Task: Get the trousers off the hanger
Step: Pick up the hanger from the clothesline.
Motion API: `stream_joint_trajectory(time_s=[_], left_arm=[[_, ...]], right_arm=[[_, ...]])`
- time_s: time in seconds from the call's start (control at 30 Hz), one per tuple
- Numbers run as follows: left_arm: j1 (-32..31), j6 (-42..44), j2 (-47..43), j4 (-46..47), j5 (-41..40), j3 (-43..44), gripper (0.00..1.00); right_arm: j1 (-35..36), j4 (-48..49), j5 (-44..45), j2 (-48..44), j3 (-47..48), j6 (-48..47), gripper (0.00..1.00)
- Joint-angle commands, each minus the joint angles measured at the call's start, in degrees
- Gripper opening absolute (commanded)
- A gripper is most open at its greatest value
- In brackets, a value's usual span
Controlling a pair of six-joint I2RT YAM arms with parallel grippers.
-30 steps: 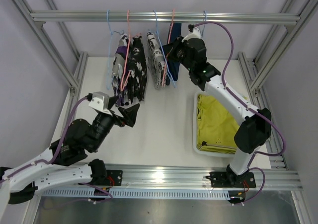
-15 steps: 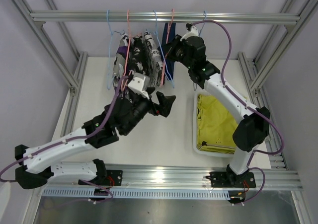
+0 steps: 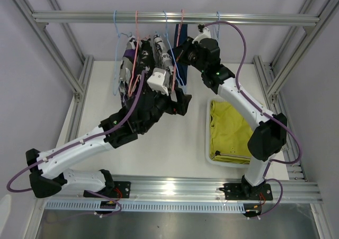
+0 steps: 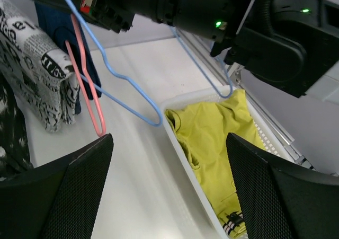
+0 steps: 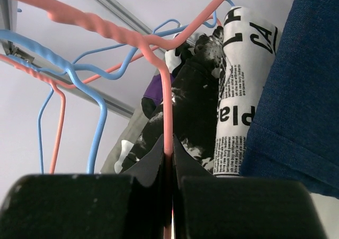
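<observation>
- Swung across from the left side, the left gripper (image 3: 179, 104) now sits at the hanging row, jaws spread wide with nothing between them
- Right gripper (image 5: 168, 153) is pinched tight on the wire of the pink hanger (image 5: 167, 106), apparently to steady it
- Navy trousers (image 5: 296, 90) hang just beside that grip; patterned trousers (image 3: 139, 72) hang further left on the rail (image 3: 254, 18)
- Yellow-green trousers (image 3: 229, 127) lie in the white basket (image 3: 207, 138), off any hanger
- Judgement: the left gripper is placed to take cloth next; the hung garments are not yet removed
</observation>
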Motion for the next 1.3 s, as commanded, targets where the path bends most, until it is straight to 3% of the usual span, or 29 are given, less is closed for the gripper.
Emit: stream_joint_trajectory(time_s=[0.0, 0.43, 0.63, 0.77, 1.27], left_arm=[[2.01, -4.22, 1.77, -2.76, 2.1, 2.94, 0.91], [3.77, -6.96, 7.66, -4.52, 5.09, 7.16, 0.88], [4.21, -5.9, 9.16, -1.89, 5.0, 6.72, 0.72], [4.21, -5.03, 9.51, -0.57, 4.74, 6.63, 0.68], [5.0, -1.86, 11.09, 1.1, 3.42, 7.6, 0.62]], right_arm=[[-2.85, 4.38, -0.05, 1.42, -0.09, -0.48, 0.0], [-3.3, 5.26, -1.37, 0.8, -1.93, -0.13, 0.0], [-3.56, 5.87, -2.16, 0.71, -2.55, 0.04, 0.0], [-4.08, 6.49, -2.51, 0.54, -3.34, 0.22, 0.0], [-6.02, 7.81, -6.72, 0.8, -5.01, 0.49, 0.0]])
